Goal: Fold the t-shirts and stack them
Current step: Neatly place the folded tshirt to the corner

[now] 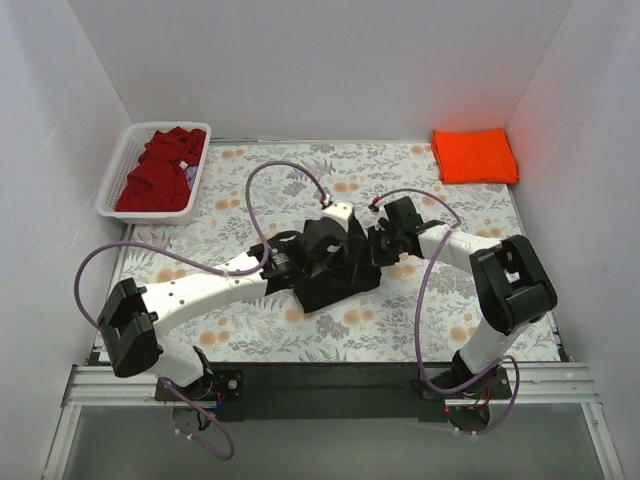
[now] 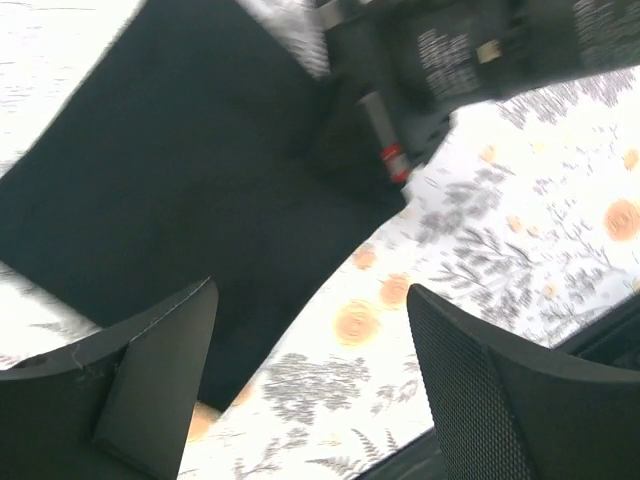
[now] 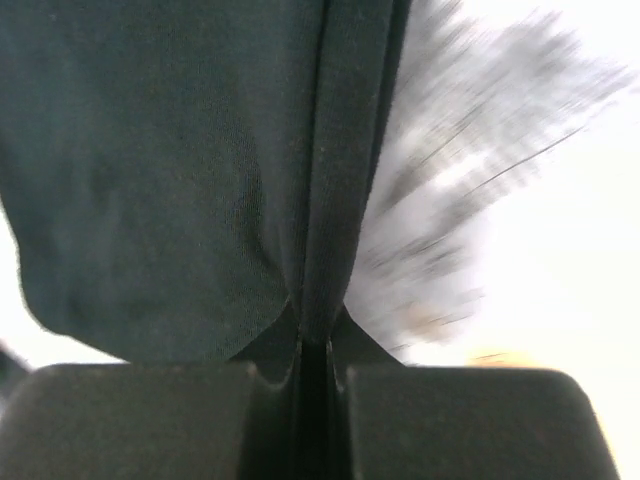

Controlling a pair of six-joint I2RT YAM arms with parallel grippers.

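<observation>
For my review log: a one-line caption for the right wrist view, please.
Right gripper shut on a fold of the black t-shirt, flowered table blurred behind.

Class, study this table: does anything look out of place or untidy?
The dark red t-shirt lies crumpled in the white basket at the far left, unlike the neatly folded orange t-shirt far right. The black t-shirt lies askew mid-table, pinched in the jaws of the right gripper.
</observation>
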